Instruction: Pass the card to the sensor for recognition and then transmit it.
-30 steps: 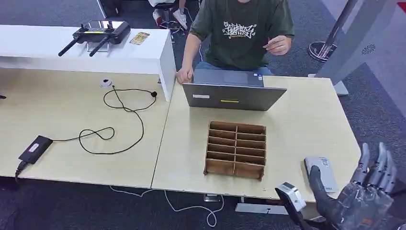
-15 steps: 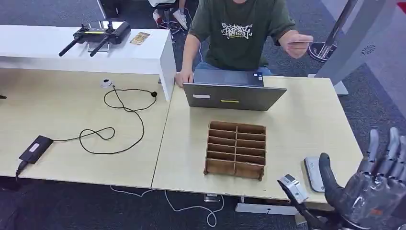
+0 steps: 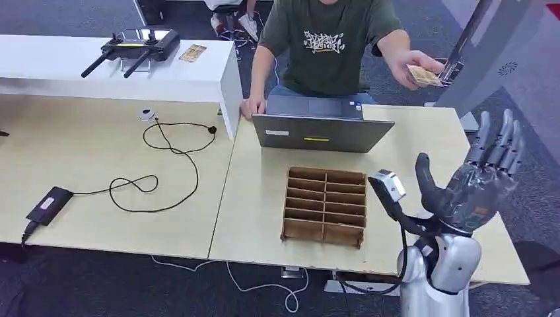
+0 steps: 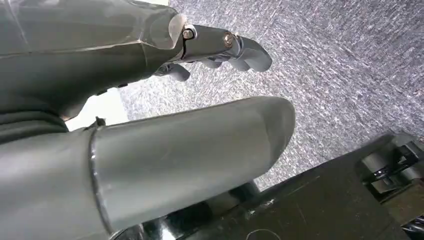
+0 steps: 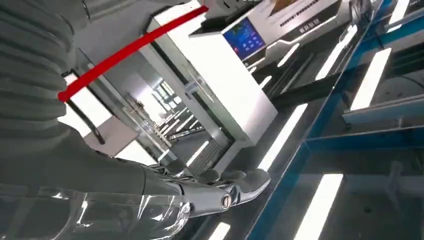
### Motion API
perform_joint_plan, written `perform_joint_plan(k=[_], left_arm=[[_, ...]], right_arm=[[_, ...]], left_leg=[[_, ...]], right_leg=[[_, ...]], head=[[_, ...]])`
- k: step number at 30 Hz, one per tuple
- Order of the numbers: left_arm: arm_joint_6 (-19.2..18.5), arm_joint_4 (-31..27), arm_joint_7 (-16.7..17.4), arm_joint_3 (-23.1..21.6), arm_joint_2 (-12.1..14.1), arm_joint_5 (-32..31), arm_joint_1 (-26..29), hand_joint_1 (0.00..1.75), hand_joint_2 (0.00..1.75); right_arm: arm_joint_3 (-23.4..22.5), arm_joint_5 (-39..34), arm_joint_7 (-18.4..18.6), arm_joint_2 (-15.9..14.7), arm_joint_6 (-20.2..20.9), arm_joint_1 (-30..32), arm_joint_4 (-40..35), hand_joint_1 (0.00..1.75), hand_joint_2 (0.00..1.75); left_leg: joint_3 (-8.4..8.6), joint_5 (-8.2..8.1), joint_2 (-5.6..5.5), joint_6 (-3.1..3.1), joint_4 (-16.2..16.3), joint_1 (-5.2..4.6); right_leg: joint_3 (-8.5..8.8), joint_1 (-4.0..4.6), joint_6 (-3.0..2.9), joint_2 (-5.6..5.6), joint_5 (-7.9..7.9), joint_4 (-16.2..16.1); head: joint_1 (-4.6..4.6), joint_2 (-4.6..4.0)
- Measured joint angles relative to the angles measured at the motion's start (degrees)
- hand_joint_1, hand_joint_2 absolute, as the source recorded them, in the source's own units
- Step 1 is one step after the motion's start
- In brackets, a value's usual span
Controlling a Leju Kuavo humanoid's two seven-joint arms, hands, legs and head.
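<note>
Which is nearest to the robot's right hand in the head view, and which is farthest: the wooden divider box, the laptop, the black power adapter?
From the right hand:
1. Wooden divider box, just to its left.
2. Laptop, at the desk's back edge.
3. Black power adapter, far left.

Matt wood, smooth plastic, brushed metal

The right hand (image 3: 477, 188) has dark fingers (image 3: 500, 142) under a glossy clear skin on a silver metal forearm; beside its thumb lie a rough brown wooden organiser (image 3: 325, 205) and a pale matt laminate table (image 3: 422, 165); beyond the fingertips, a person's soft cloth shirt (image 3: 327, 43) and a tan card (image 3: 423, 74)
</note>
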Motion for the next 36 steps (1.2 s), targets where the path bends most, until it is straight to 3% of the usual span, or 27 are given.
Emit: perform_joint_plan(k=[17,25,36], left_arm=[[-0.4,0.0,-0.1,-0.2,0.0,-1.0,0.0,0.0,0.0],[-0.3,0.0,-0.5,-0.2,0.2,-0.2,0.0,0.0,0.0],[-0.2,0.0,-0.8,-0.2,0.5,0.5,0.0,0.0,0.0]], right_arm=[[9.9,1.5,4.1,-5.4,2.6,-16.5,21.3,0.0,1.75],[13.5,1.9,4.5,-6.0,3.5,-21.2,25.3,0.0,1.75],[16.2,1.9,4.3,-6.1,3.4,-22.4,27.8,0.0,1.75]], left_leg=[[-0.02,0.02,-0.01,0.0,0.0,0.0],[-0.02,0.02,-0.02,0.0,0.0,0.0],[-0.02,0.02,-0.02,0.0,0.0,0.0]], right_leg=[[-0.04,0.0,0.03,0.01,0.05,0.0],[-0.04,0.0,0.03,0.0,0.05,0.0],[-0.04,0.0,0.03,0.0,0.05,0.0]], head=[[0.0,0.0],[-0.02,0.0],[-0.02,0.0]])
